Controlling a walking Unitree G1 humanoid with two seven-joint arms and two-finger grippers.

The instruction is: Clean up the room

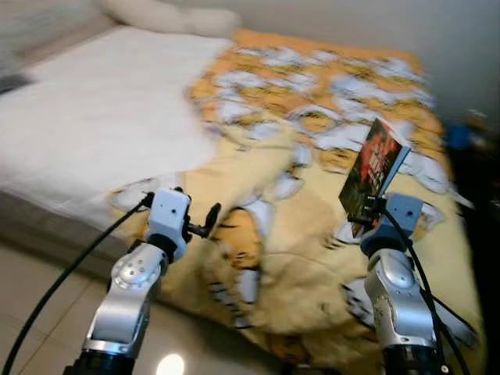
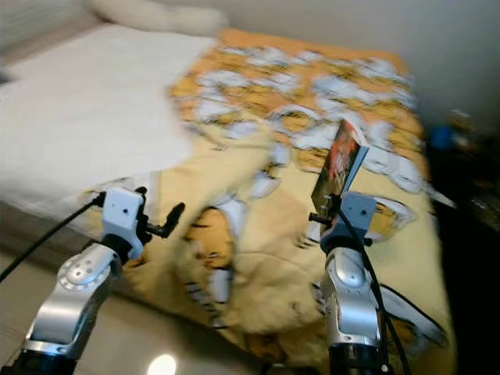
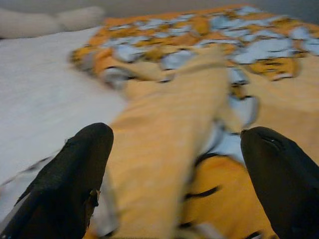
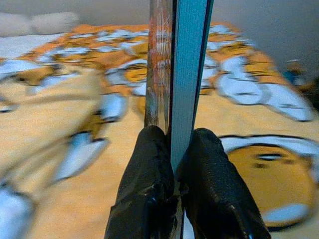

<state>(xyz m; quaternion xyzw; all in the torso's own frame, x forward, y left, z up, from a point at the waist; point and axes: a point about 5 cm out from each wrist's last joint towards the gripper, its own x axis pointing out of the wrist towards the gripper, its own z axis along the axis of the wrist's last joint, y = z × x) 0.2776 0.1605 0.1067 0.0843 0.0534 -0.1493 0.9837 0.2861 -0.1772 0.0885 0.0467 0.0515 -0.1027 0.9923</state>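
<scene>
- Right gripper [image 4: 172,149] was clamped on a thin book [image 1: 373,166], held upright above the egg-print blanket [image 1: 312,258], near the bed's [image 1: 94,117] right edge.
- Left gripper [image 3: 174,169] was spread wide and empty, hovering over the blanket's rumpled fold by the bed's near edge.
- Frames were blurred.
- Step, as I read it: carrying the book off the bed.
- Next move likely needs a spot for the book; no shelf or table was clearly visible.

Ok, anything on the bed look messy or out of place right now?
Yes. The yellow egg-print blanket is bunched and rumpled, covering only part of the bed and leaving the white sheet bare. The right gripper holds a book upright above it.
</scene>
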